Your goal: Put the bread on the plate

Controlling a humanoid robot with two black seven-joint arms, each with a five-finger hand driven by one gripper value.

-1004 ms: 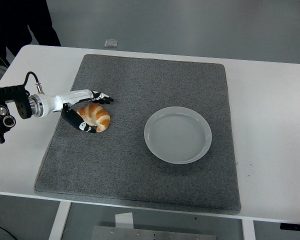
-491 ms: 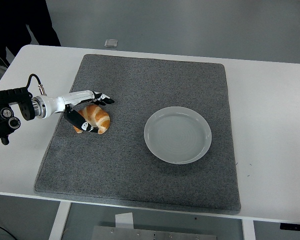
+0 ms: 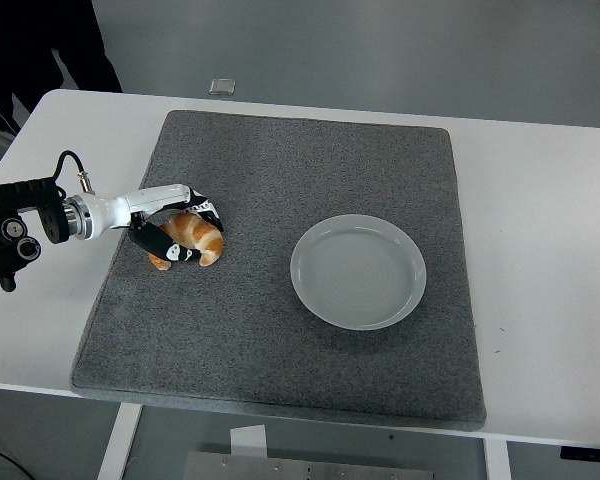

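We see the left robot hand (image 3: 180,232) with its fingers wrapped around the bread (image 3: 191,240), which lies on the gray mat (image 3: 280,330) toward the table's (image 3: 540,220) left edge. The plate (image 3: 358,270) sits well apart, nearer the mat's right side.

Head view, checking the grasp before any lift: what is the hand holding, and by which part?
The left hand is closed on the golden-brown croissant-shaped bread, fingers over its top and thumb at its near side.
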